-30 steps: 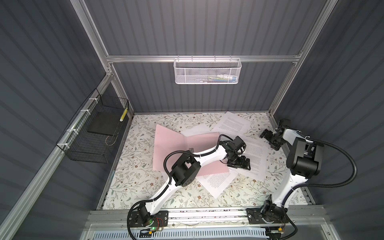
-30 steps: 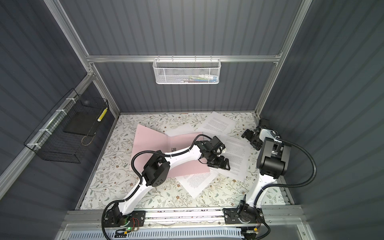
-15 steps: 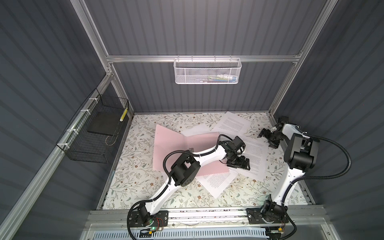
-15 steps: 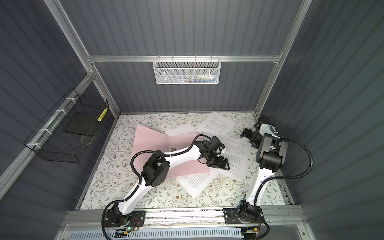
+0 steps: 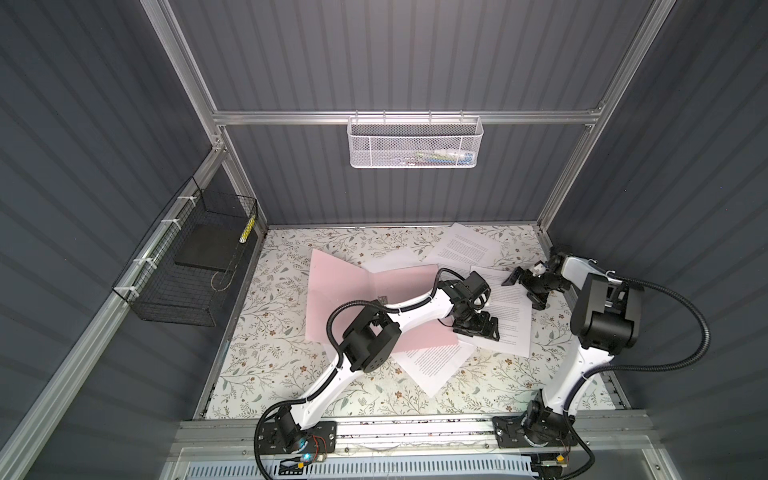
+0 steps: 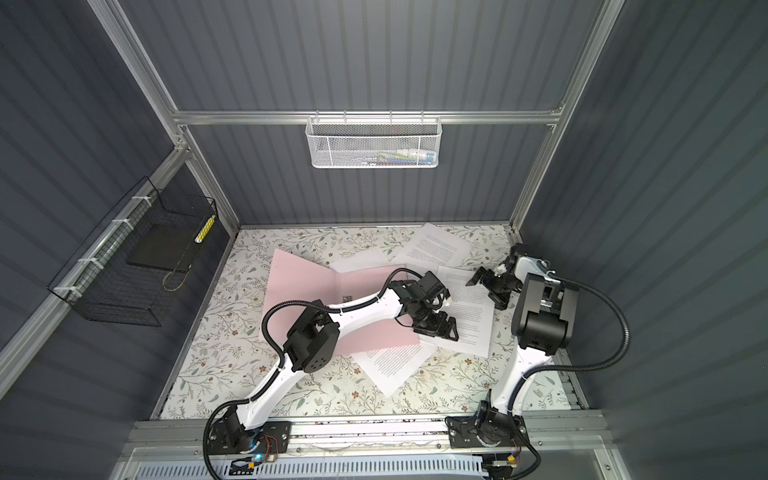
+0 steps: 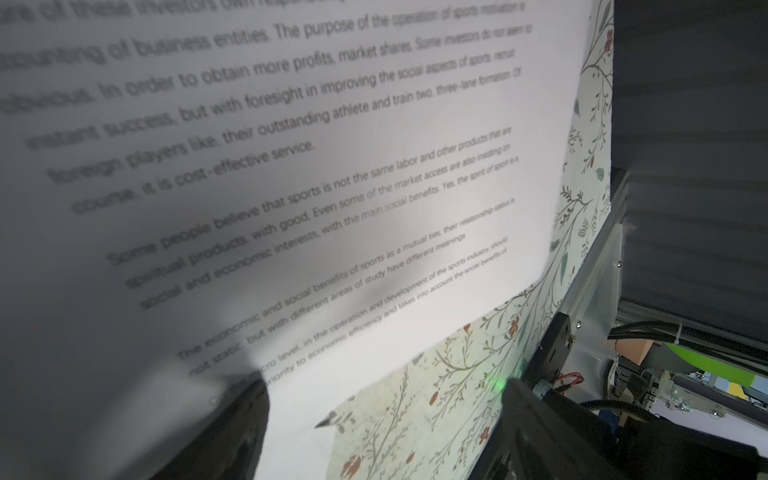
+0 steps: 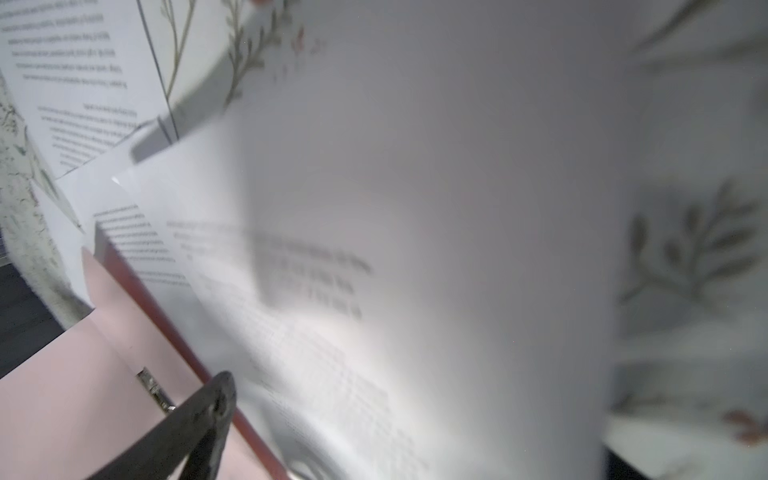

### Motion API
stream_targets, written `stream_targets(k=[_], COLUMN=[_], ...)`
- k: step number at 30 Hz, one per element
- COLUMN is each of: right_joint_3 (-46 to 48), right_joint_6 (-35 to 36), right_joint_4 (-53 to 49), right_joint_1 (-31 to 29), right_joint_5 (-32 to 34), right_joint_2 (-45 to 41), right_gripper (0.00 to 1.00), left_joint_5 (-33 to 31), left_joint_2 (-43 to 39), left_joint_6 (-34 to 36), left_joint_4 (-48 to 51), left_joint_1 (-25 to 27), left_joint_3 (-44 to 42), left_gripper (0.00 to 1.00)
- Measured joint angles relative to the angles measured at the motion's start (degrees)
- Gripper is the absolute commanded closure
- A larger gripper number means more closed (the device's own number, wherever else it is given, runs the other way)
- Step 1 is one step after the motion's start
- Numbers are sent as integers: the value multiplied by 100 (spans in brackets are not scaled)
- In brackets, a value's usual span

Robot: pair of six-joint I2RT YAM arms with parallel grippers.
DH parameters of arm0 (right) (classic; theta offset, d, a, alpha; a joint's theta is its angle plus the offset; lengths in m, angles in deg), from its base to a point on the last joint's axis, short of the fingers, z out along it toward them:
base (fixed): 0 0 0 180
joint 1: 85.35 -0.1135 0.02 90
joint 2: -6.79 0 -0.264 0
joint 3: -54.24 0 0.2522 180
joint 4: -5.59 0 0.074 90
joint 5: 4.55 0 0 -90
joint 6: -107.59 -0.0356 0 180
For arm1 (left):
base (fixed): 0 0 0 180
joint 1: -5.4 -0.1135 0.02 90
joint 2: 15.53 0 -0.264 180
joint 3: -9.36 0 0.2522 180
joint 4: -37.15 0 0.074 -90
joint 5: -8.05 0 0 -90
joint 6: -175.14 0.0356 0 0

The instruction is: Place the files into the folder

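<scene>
Now, left end effector [image 5: 478, 331] wide over the files [image 5: 512, 318] beside the folder [image 5: 345, 286], right end effector [image 5: 523, 291] likewise wide.

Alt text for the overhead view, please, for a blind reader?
Seen from above, an open pink folder lies on a floral table among loose printed sheets. Both grippers are open: the left gripper low over a sheet beside the folder, the right gripper near that sheet's far edge.
</scene>
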Motion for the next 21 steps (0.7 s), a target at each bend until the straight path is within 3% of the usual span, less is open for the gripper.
stream_targets(k=[6,10,21], right_joint_3=[1276,1788,2393], right_joint_6=[-544,-776,-828], right_joint_4=[741,1268,1515], right_joint_1=[153,166,166], right_joint_5=[-782,-1051,-562], right_joint_2=[-1263,-1637,-1823], right_gripper=[1,1,44], left_joint_5=[46,72,275], left_joint_2=[13,11,-28], left_joint_6=[17,17,15], left_joint_4=[-7,-31,-181], left_joint_1=[-17,-28,-107], left_joint_3=[11,-15,-151], left_gripper=[12,11,12])
